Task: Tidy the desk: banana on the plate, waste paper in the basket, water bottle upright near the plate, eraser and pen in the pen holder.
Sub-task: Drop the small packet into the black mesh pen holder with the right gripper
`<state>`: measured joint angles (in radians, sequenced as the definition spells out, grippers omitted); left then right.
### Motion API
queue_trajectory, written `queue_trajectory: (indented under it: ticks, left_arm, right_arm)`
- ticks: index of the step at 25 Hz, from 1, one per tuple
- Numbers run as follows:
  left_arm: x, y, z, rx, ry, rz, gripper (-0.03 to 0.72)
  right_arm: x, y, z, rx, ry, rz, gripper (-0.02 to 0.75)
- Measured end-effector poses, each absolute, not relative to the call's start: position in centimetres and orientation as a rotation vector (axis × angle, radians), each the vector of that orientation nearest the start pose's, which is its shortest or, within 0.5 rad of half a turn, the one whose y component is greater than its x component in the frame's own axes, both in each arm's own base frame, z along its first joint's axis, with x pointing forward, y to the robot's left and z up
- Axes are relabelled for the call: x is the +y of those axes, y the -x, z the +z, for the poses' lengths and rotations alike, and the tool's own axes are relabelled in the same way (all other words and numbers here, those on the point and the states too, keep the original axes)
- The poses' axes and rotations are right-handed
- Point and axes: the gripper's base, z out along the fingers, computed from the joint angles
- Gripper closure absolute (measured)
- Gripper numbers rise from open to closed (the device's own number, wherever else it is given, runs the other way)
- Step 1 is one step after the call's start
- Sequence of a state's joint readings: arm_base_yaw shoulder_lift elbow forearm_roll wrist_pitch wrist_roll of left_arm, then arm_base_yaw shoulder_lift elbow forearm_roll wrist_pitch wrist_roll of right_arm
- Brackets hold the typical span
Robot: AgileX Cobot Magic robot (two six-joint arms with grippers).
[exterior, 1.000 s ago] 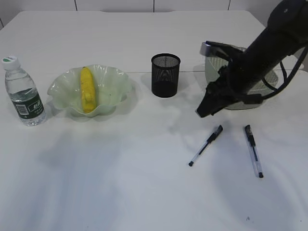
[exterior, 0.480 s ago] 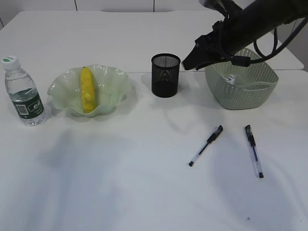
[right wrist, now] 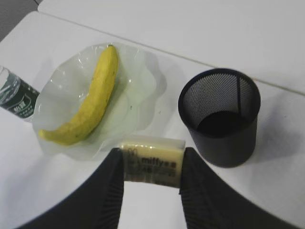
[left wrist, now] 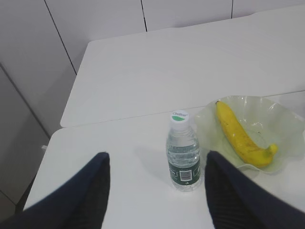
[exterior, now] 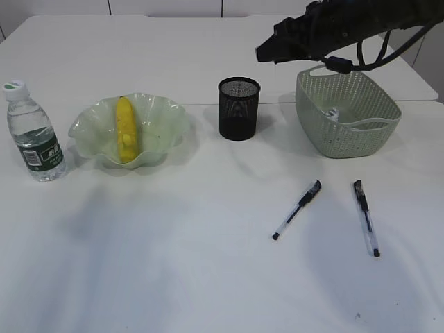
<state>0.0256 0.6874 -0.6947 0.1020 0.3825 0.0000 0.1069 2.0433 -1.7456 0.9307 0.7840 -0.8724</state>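
Above the pen holder (right wrist: 220, 117), the right fingers (right wrist: 114, 176) clench the eraser (right wrist: 151, 161); the left fingers (left wrist: 95, 179) stand released.

A white table (exterior: 173, 277) fills the room's middle, another white table (exterior: 173, 55) pushed against its far edge, with pale wall panels (left wrist: 43, 62) behind them.

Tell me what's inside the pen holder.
Nothing visible: the right wrist view shows the pen holder with a dark, bare bottom. Its near inner wall is hidden. The eraser sits in the right gripper; both pens lie on the table.
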Motion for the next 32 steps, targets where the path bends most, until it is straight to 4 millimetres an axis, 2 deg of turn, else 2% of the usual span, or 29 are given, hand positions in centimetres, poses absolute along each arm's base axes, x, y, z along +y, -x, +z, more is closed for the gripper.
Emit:
queue_trajectory:
  ticks: [8,15,21,32]
  left_arm:
    - [0.7,-14.1,35.2,1.856,-0.038,0.119,0.245]
    - [0.7,-14.1,35.2,1.856,-0.038,0.119,0.245]
    - [0.7,-14.1,35.2,1.854,-0.038,0.119,0.246]
    - [0.7,-14.1,35.2,1.854,-0.038,0.119,0.249]
  right_arm:
    - [10.0,-46.9,28.1,2.075,0.499,0.636,0.467]
    - [10.3,-48.7,26.5,2.069,0.46,0.678,0.468]
    - [10.5,-50.1,26.7,2.02,0.472,0.676,0.468]
    - [10.7,-51.7,23.6,2.029,0.535,0.645,0.468]
